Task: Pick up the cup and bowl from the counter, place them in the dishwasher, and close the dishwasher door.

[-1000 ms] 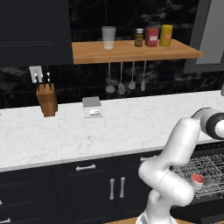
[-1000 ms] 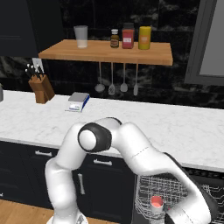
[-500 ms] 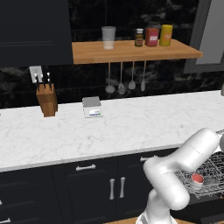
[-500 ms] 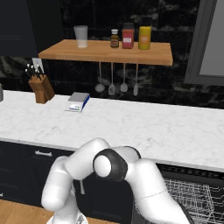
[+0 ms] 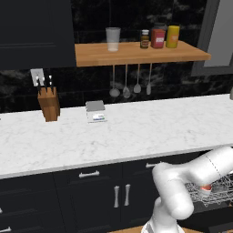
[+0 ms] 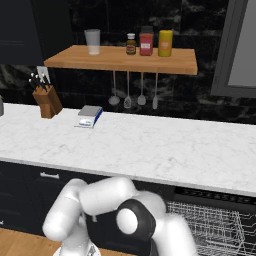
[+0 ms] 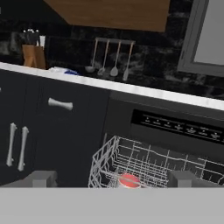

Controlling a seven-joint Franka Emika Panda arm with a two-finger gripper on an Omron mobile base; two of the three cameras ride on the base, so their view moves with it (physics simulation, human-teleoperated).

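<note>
The small red cup (image 7: pixel 129 180) sits in the silvery wire rack (image 7: pixel 144 159) pulled out of the dark dishwasher (image 7: pixel 175 124). From the left base view the cup (image 5: pixel 206 187) peeks out just past my white forearm, inside the rack (image 5: pixel 220 189). My gripper (image 7: pixel 113 180) hangs low in front of the rack, open, its two fingertips (image 7: pixel 41 178) wide apart with nothing between them. The cup lies slightly beyond the fingertips. The white marble counter (image 5: pixel 136 132) runs above the dark cabinets. The bowl is out of view.
A knife block (image 5: pixel 49 105) and a small scale (image 5: pixel 96 111) stand on the counter. The wooden shelf (image 5: pixel 136 52) carries a clear tumbler (image 5: pixel 112 38) and jars, with utensils (image 5: pixel 129 84) hanging below. Cabinet doors with silver handles (image 7: pixel 17 144) flank the dishwasher.
My arm has folded down and swung right, the elbow dropping toward the rack. The gripper stays open. The cup has not moved.
</note>
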